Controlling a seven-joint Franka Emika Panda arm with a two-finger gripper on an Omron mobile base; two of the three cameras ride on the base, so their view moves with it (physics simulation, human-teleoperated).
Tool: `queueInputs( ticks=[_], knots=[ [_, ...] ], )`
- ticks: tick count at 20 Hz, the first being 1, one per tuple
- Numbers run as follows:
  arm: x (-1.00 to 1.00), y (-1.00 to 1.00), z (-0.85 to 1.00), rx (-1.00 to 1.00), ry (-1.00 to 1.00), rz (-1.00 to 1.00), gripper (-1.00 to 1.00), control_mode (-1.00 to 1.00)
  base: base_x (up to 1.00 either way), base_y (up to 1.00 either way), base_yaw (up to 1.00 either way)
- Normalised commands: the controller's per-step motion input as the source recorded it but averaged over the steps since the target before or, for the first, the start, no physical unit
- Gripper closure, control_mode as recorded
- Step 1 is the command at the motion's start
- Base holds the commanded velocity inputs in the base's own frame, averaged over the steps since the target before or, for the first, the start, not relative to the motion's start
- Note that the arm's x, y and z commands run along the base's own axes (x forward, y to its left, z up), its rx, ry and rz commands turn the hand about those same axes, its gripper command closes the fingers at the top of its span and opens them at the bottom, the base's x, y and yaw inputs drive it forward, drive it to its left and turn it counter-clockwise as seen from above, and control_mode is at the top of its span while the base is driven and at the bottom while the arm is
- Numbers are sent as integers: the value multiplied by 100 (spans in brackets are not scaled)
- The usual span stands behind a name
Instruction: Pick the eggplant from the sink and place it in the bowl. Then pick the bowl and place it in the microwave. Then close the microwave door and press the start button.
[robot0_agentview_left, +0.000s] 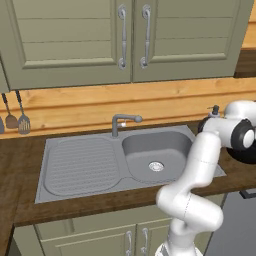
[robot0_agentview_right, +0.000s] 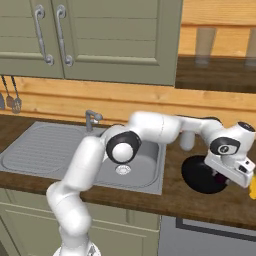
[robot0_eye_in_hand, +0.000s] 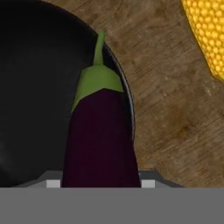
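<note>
Already out of the sink (robot0_agentview_left: 150, 155), the eggplant (robot0_eye_in_hand: 100, 140) sits clamped in the jaws of the gripper (robot0_agentview_right: 227, 177), and its long axis runs straight out from them, green stem cap leading. In the hand view the dark body rises from between the finger tips and the stem ends right over the rim of the black bowl (robot0_eye_in_hand: 39, 87). So the point to settle is this: the vegetable hangs above the bowl's right-hand edge, with most of the dark hollow lying to the left of it and bare wooden desk (robot0_eye_in_hand: 175, 113) to the right. A release here looks risky to my eye, since the tip could catch the rim and roll outward. A small shift toward the bowl's middle seems called for first. A yellow corn cob (robot0_eye_in_hand: 208, 35) lies on the desk beyond the bowl, apart from its rim.
</note>
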Motion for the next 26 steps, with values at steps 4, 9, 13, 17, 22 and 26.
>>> queueInputs(
  ticks=[4, 9, 13, 17, 22, 26],
  knots=[
    [-26, 54, -3, 0, -3, -2, 100, -100, 0, 0, 0],
    [-30, 54, -12, 0, 0, -1, 100, -100, 0, 0, 0],
    [-13, 48, -5, 0, -1, -2, 100, -100, 0, 0, 0],
    [6, 22, 1, 0, -1, -2, 100, -100, 0, 0, 0],
    [22, 0, 8, 0, 0, 0, 100, -100, 0, 0, 0],
    [12, 0, 0, 0, 0, 0, 100, -100, 0, 0, 0]
  ],
)
